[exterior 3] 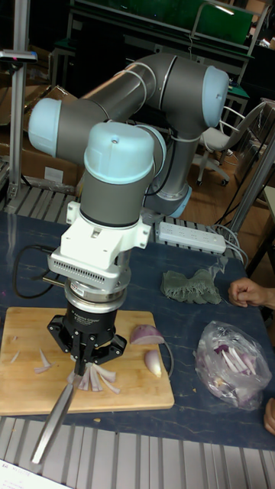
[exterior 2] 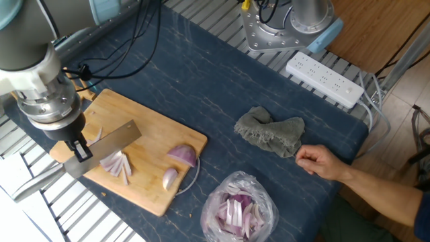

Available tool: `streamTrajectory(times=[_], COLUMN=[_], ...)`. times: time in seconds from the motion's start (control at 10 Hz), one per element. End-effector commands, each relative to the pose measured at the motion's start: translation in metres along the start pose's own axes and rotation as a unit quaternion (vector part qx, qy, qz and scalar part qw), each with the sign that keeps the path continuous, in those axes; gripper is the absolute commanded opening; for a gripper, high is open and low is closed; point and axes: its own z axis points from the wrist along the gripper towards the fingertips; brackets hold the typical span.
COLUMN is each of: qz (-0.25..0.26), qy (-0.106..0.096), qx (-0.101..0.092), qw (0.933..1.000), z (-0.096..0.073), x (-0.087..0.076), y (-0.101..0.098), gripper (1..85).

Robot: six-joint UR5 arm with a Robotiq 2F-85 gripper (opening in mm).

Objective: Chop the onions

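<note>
Blue table [exterior 2: 222,87] carries cutting board [exterior 2: 144,134]; jaws clamp knife [exterior 2: 101,148] over onions [exterior 2: 115,163]. Both views show stray slivers [exterior 3: 42,359] at board's left.

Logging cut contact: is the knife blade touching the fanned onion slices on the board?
Cannot tell. In the fixed view the knife blade overlaps the fanned onion slices; in the tall view the gripper hides the meeting point.
</note>
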Motion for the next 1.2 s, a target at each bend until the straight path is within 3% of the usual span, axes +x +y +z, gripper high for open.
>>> streamTrajectory(times=[0.0,0.3,1.1], qz=[0.013,0.025,0.028], qy=[0.000,0.000,-0.003], qx=[0.004,0.018,0.015], qw=[0.9999,0.9995,0.9995], z=[0.0003,-0.0004,0.0030], x=[0.0030,0.0062,0.0114], y=[-0.0002,-0.0062,-0.0019], gripper=[1.0,1.0,1.0])
